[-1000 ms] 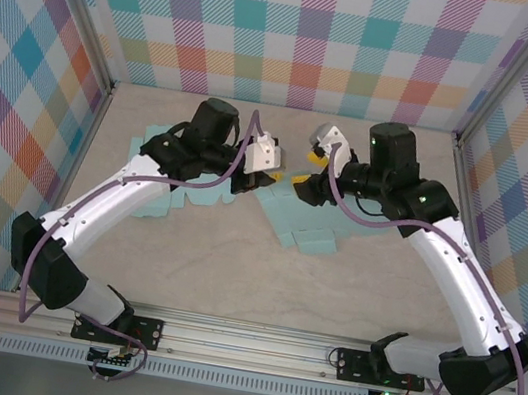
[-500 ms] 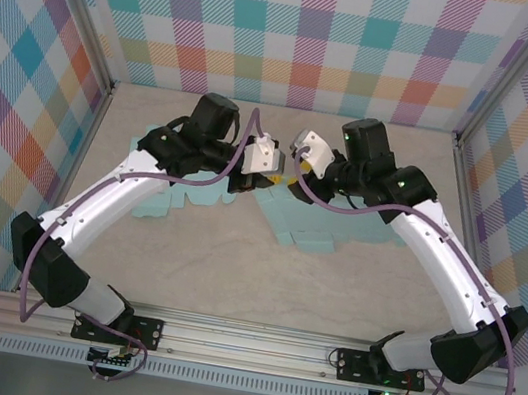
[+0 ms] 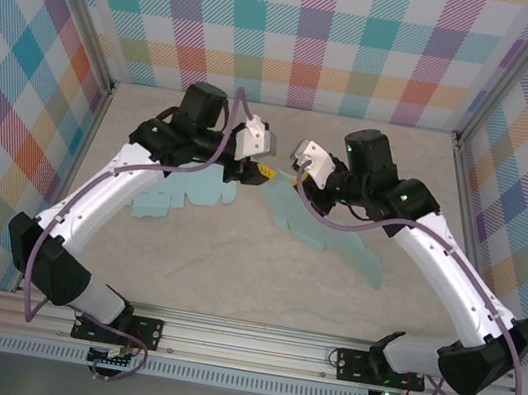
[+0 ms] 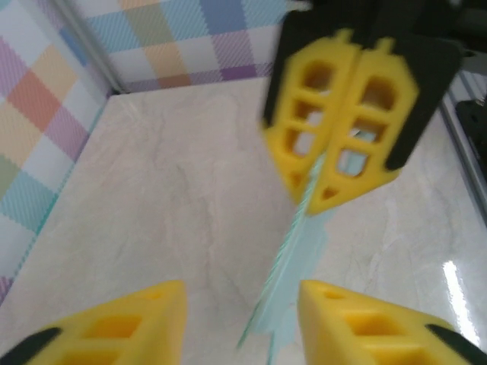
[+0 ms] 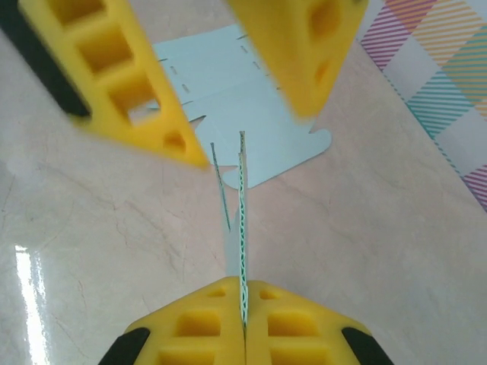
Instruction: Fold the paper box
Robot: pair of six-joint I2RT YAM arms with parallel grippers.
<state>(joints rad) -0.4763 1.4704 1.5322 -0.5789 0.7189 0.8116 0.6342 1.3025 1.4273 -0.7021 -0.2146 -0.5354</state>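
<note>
Left claw [image 4: 240,319] has opened; right claw [image 5: 243,293] pinches paper box [image 3: 356,256].

White-shelled arms [image 3: 109,187] with black joints, trailing purple cables [image 3: 24,294], end in yellow claw fingers [image 4: 365,91] with cut-out windows.

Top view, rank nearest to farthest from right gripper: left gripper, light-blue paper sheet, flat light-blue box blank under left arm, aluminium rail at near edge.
1. Light-blue paper sheet: pinched in the right gripper, running off to its right.
2. Left gripper: just left, open astride the sheet.
3. Flat light-blue box blank: farther left, under the left arm.
4. Aluminium rail: near edge, farthest.
</note>
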